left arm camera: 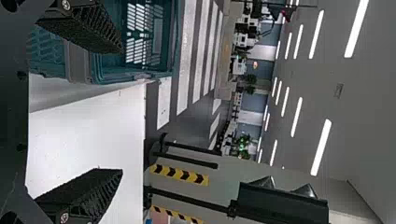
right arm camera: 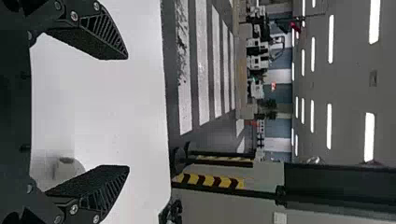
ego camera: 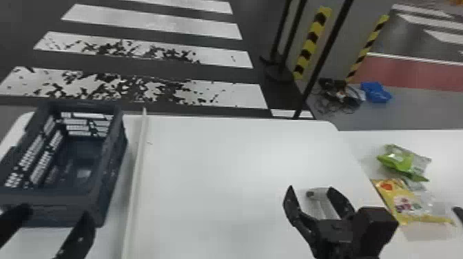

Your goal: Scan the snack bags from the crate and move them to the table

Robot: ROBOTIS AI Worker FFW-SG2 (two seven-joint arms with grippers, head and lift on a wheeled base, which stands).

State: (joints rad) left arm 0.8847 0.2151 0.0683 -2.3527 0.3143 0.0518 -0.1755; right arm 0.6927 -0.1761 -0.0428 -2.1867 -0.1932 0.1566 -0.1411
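The dark slatted crate (ego camera: pixel 62 194) stands at the table's left; a small pale patch shows on its floor. My left gripper (ego camera: pixel 51 218) is at its near side, open, nothing held. In the left wrist view the crate (left arm camera: pixel 78 63) lies beyond one finger of that gripper (left arm camera: pixel 121 109). My right gripper (ego camera: pixel 311 188) stands open over the table's right part, and a pale grey object (ego camera: pixel 318 203) shows between its fingers without being gripped. In the right wrist view this gripper (right arm camera: pixel 127 112) has the pale object (right arm camera: pixel 65 169) near one finger. A green snack bag (ego camera: pixel 396 160) and a yellow one (ego camera: pixel 399 203) lie at the right.
A thin raised strip (ego camera: pixel 136 172) runs front to back beside the crate on the white table (ego camera: pixel 213 165). A second white surface (ego camera: pixel 365 151) adjoins at the right, under the bags. A dark tip (ego camera: pixel 459 213) juts in at the right edge. Black posts stand behind.
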